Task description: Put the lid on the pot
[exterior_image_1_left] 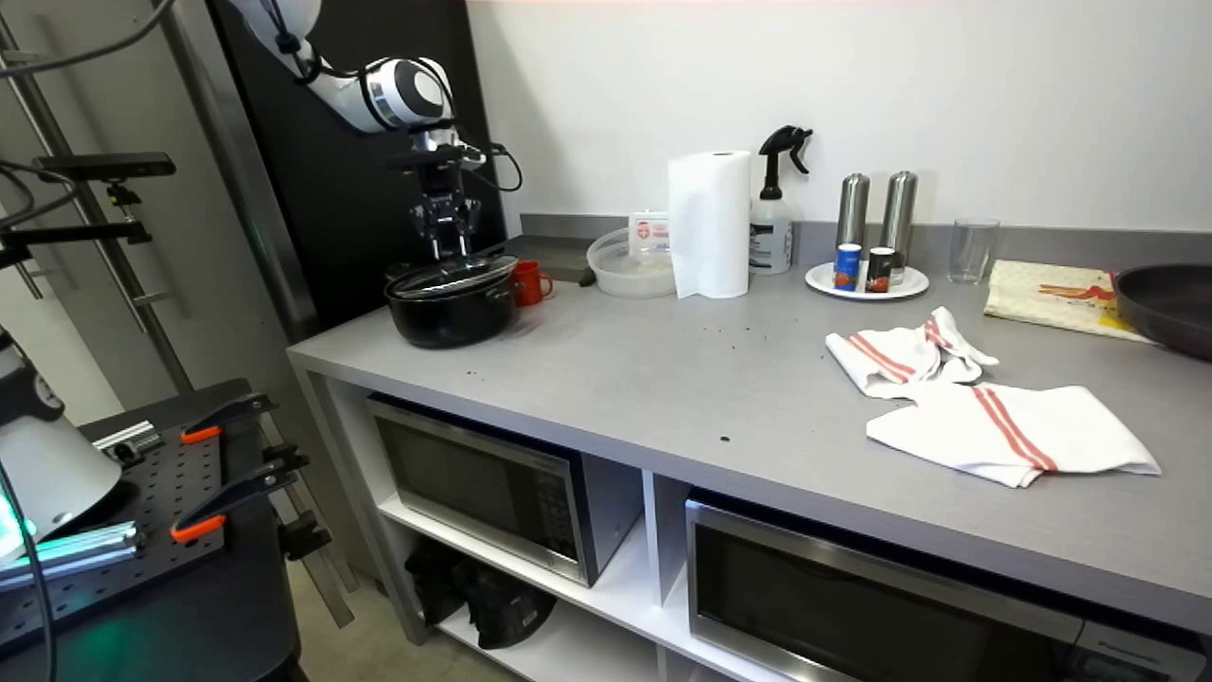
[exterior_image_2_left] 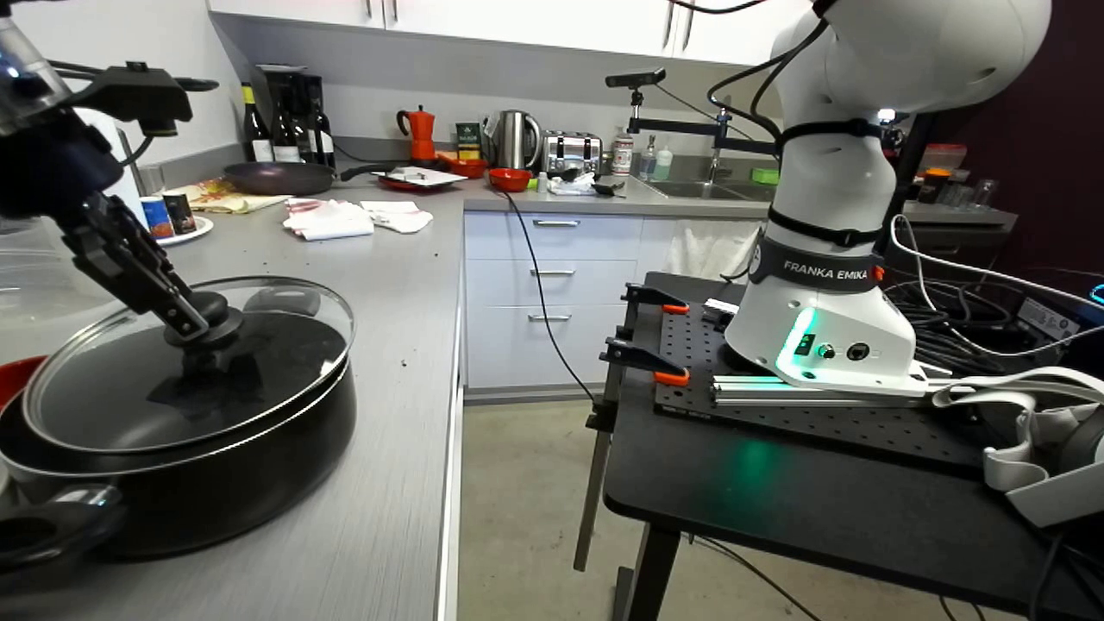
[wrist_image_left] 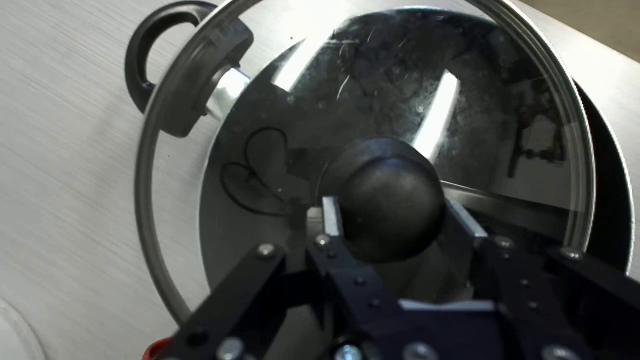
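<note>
On the counter (exterior_image_1_left: pixel 615 379), a red mug (exterior_image_1_left: pixel 526 284) stands near the gripper (exterior_image_1_left: pixel 452 250). Farther from it come a clear tub (exterior_image_1_left: pixel 625 287), a paper towel roll (exterior_image_1_left: pixel 710 224) and a spray bottle (exterior_image_1_left: pixel 770 232). Striped towels (exterior_image_1_left: pixel 1018 431) and a dark pan (exterior_image_1_left: pixel 1184 303) lie well apart from the gripper; two microwaves (exterior_image_1_left: pixel 473 478) sit below its level.

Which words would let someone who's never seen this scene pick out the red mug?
On the grey counter, find the black pot below the gripper. In an exterior view, the mug shows between that pot and the clear plastic tub. Its bright red sets it apart from the black pot and the see-through tub.
</note>
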You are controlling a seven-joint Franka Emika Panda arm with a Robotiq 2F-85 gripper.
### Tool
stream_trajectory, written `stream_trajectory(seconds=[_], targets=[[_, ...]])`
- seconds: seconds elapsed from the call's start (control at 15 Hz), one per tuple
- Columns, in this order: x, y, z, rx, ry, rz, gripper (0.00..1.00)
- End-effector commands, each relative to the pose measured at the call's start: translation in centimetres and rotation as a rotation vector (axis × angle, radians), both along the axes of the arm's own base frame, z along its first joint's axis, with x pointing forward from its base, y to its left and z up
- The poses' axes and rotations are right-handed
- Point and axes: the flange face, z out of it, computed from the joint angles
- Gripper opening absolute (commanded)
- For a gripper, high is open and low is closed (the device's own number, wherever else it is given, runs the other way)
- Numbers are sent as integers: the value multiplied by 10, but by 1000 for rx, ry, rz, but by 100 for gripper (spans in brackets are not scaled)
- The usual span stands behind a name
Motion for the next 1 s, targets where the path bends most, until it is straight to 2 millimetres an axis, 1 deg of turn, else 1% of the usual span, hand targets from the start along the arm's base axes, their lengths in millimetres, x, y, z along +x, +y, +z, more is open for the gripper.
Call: stream_trajectory(seconds=[0.0, 0.2, 0.53, 0.93], targets=[[6, 10, 16, -13, 0, 34, 25], [9, 12, 23, 15, 0, 43, 25], [12, 9, 33, 67, 6, 59, 25], [14, 2, 32, 89, 13, 52, 25]])
